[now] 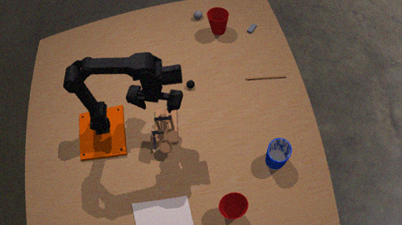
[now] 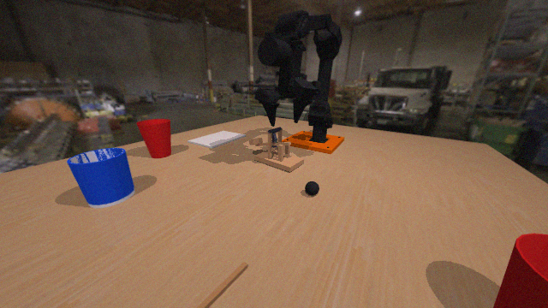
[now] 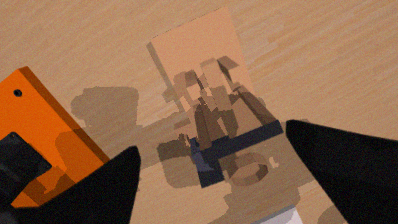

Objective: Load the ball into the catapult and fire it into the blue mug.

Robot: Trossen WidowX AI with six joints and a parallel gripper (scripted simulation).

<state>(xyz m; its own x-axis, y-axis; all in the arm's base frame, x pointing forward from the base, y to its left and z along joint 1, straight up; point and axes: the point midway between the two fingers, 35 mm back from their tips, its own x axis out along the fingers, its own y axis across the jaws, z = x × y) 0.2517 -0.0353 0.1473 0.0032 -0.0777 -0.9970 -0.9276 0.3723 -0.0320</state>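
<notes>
The wooden catapult point(image 1: 173, 135) point(image 2: 280, 162) point(image 3: 200, 40) stands in front of the arm's base, with dark blue bars across it. No ball shows in its round wooden cup point(image 3: 246, 172). My gripper point(image 1: 158, 108) point(image 2: 284, 123) point(image 3: 213, 140) is open and empty, above the catapult, with the fingertips either side of the dark bars in the wrist view. A black ball point(image 1: 190, 84) point(image 2: 312, 188) lies on the table beyond the catapult. A grey ball point(image 1: 198, 15) lies at the table's far edge. The blue mug point(image 1: 275, 163) point(image 2: 104, 181) stands upright at the lower right in the top view.
One red cup point(image 1: 218, 24) point(image 2: 524, 274) stands near the grey ball, another red cup point(image 1: 234, 206) point(image 2: 157, 139) near the blue mug. A white pad point(image 1: 163, 221) point(image 2: 217, 139), a thin stick point(image 1: 266, 78) point(image 2: 227, 284) and a small grey block point(image 1: 251, 28) lie around. The arm stands on an orange plate point(image 1: 116, 118) point(image 2: 334, 143).
</notes>
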